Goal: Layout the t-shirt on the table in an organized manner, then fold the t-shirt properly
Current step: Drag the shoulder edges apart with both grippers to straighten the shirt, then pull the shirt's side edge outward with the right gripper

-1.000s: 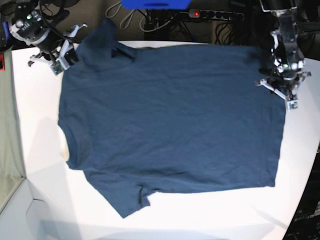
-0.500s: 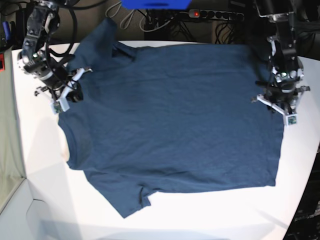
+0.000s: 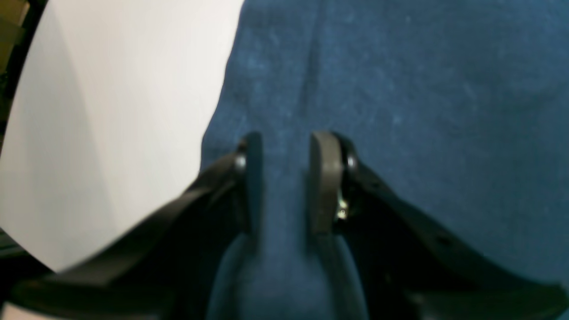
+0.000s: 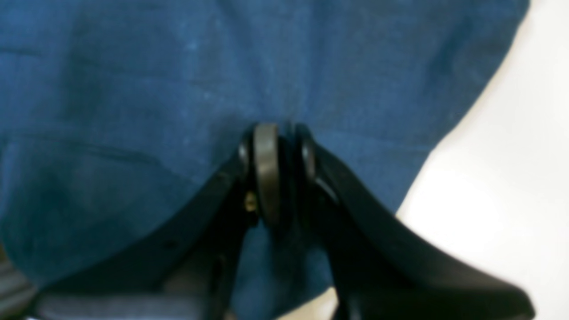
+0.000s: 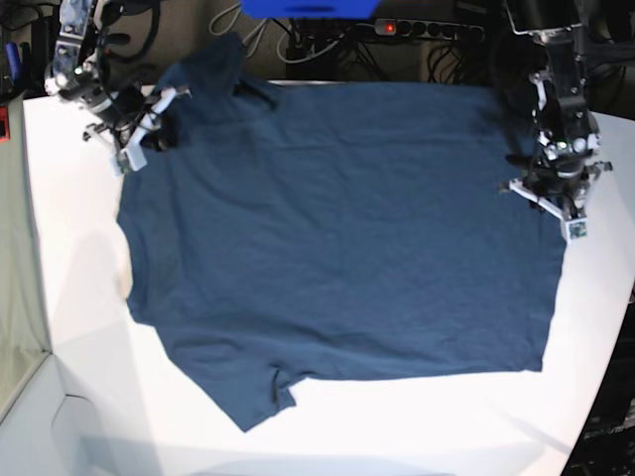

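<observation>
The dark navy t-shirt (image 5: 337,228) lies spread flat on the white table (image 5: 79,297), collar toward the left of the base view and hem toward the right. My right gripper (image 5: 147,129) is at the far-left shoulder by the sleeve. In its wrist view the right gripper (image 4: 284,138) is shut on a pinch of t-shirt (image 4: 178,66). My left gripper (image 5: 552,198) is at the hem's far right edge. Its fingers (image 3: 323,178) stand close, with a ridge of t-shirt (image 3: 422,89) rising between them near the bare table (image 3: 111,111).
Behind the table's far edge lie a power strip with a red light (image 5: 417,28), cables and a blue object (image 5: 308,8). The table edge curves away at the right (image 5: 607,327). A grey-green panel (image 5: 15,248) borders the left side.
My right gripper dipped toward the near side, then pulled back toward the far edge, taking the shoulder and sleeve with it. The shirt's far edge has shifted slightly farther. My left gripper barely moved.
</observation>
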You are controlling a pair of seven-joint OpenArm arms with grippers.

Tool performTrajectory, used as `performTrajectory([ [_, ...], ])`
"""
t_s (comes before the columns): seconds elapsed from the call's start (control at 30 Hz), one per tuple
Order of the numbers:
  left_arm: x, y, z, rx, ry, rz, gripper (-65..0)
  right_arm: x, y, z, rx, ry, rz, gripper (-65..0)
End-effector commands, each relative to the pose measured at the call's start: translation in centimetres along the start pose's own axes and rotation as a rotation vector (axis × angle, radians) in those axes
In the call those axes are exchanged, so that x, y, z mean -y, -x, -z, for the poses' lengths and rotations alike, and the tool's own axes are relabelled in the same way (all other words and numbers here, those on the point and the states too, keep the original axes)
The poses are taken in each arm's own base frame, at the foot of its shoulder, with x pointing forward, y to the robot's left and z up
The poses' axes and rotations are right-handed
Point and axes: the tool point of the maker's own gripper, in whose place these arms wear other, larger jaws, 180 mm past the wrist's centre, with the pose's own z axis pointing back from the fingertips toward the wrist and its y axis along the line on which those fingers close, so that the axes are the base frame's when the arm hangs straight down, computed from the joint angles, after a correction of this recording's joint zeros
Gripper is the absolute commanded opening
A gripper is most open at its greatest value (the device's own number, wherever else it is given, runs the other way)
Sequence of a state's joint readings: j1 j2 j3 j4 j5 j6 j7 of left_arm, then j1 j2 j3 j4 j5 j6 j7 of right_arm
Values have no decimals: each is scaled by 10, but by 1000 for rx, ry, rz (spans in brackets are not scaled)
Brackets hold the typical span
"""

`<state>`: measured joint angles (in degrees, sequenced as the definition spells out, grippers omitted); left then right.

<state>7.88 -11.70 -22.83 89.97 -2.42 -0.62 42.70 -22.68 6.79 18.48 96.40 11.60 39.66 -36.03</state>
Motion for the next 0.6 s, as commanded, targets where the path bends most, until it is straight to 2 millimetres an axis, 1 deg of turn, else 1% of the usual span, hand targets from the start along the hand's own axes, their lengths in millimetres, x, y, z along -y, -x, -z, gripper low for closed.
performTrajectory([
  [0.0, -6, -22, -2, 64, -15, 1, -471, -1, 13, -9, -57, 11, -32, -591],
  [0.07, -6, -25, -2, 71, -15, 0, -471, -7, 7, -20, -40, 15, -67, -591],
  [0.17, -5, -28, -4, 79, -14, 0, -471, -13, -10, -37, 6, 30, -121, -591],
  [0.23, -7, -33, -6, 92, -17, 6, -471, -14, -20, -44, 29, 41, -141, -591],
  [0.3, -9, -35, -9, 100, -20, 14, -471, -13, -23, -45, 37, 48, -145, -591],
  [0.37, -9, -40, -13, 117, -21, 16, -472, -10, -31, -43, 52, 56, -152, -591],
  [0.5, -11, -25, -18, 96, -23, 35, -472, -7, -41, -40, 72, 62, -155, -591],
  [0.53, -16, -19, -17, 83, -31, 42, -472, -7, -46, -39, 85, 62, -160, -591],
  [0.57, -25, -18, -17, 78, -48, 49, -472, -5, -55, -37, 105, 65, -164, -591],
])
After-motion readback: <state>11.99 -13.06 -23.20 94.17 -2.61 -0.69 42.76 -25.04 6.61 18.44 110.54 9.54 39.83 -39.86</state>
